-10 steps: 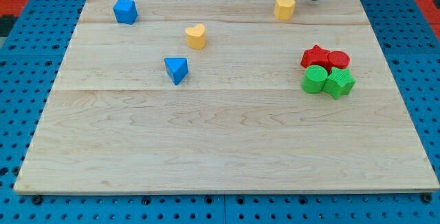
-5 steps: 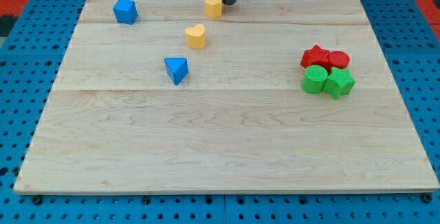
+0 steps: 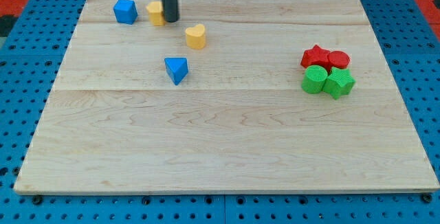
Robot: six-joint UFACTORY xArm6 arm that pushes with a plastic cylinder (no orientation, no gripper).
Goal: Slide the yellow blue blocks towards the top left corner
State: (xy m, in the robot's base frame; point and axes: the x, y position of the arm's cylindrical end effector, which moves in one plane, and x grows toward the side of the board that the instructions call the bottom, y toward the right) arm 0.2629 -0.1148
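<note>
My tip (image 3: 170,20) stands near the view's top left, touching the right side of a yellow block (image 3: 155,14) whose shape is partly hidden by the rod. A blue block (image 3: 125,10) sits just left of that yellow block, a small gap between them. A yellow heart block (image 3: 196,36) lies below and right of my tip. A blue wedge-shaped block (image 3: 176,69) lies further down, below the heart and a little to its left.
At the view's right, a tight cluster: a red star (image 3: 315,56), a red cylinder (image 3: 338,60), a green cylinder (image 3: 315,79) and a green block (image 3: 339,83). The wooden board (image 3: 220,148) rests on a blue pegboard.
My tip has swept left along the board's top edge, pushing the yellow block from the top right to close beside the blue block at top left. Other blocks have not moved.
</note>
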